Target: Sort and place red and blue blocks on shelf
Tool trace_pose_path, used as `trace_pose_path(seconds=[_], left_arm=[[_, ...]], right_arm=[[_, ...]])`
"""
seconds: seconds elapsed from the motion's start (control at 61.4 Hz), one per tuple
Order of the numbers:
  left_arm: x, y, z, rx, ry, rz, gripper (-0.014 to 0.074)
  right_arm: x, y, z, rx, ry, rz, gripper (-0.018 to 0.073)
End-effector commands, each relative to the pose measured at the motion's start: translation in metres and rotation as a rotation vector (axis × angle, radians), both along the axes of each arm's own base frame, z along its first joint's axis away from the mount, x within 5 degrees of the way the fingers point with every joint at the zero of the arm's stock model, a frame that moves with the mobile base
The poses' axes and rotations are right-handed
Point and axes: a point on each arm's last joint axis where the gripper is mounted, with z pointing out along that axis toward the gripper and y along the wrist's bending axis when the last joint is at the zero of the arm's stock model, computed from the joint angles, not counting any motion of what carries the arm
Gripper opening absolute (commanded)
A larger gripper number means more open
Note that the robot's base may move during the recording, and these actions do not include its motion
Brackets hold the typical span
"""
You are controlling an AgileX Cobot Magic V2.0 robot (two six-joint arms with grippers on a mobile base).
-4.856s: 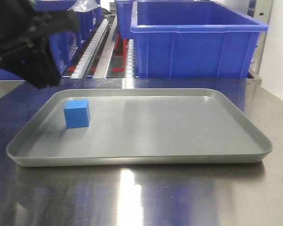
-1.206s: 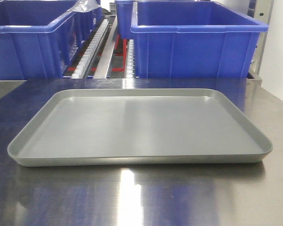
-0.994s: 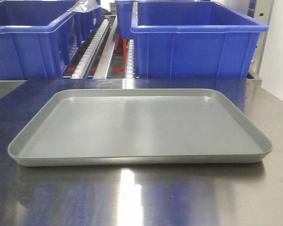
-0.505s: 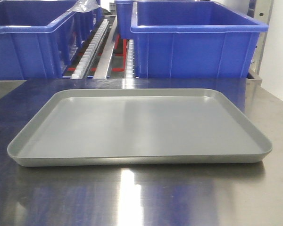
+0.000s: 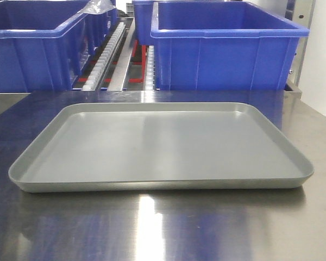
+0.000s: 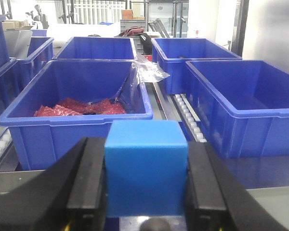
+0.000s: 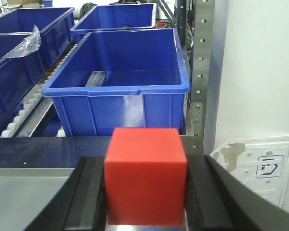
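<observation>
**Cubes clamped, one in each gripper**

Left wrist view first: the left gripper (image 6: 146,185) has its black fingers (image 6: 86,187) pressed on both sides of the small bright blue cube (image 6: 146,166), which sits square between them. Straight ahead of that gripper, a large blue plastic bin (image 6: 77,122) holds crumpled red packets (image 6: 77,107). Ahead and to its right run the white rollers of the stainless-steel roller-rail shelf (image 6: 189,118), with another blue bin (image 6: 245,103) beyond them.

Over to the right wrist view: the right gripper (image 7: 145,187) is closed on the small bright red cube (image 7: 145,173), fingers (image 7: 89,192) tight against both sides. Dead ahead of it stands a deep blue bin (image 7: 115,91). A perforated steel upright (image 7: 202,57) rises just to its right.

From the front view, neither arm shows. The shallow grey rectangular tray (image 5: 293,163) lies on the shiny steel tabletop (image 5: 152,228).
</observation>
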Motion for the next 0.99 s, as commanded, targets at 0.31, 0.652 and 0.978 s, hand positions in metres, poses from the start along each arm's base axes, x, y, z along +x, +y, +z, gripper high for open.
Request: trace_pose_path(seconds=[0.31,0.652,0.978], left_arm=[[-0.002,-0.0003,0.0169,-0.014,-0.111,-0.006,0.0207],[-0.002,-0.0003,0.0169,-0.014,-0.111,-0.006,0.0207],[-0.002,-0.0003,0.0169,-0.014,-0.111,-0.006,0.0206]], right_arm=[[-0.0016,-0.0009,0.0168,-0.01,-0.11,-0.01,0.005],[-0.0016,-0.0009,0.0168,-0.01,-0.11,-0.01,0.005],[-0.0016,-0.0009,0.0168,-0.01,-0.11,-0.01,0.005]])
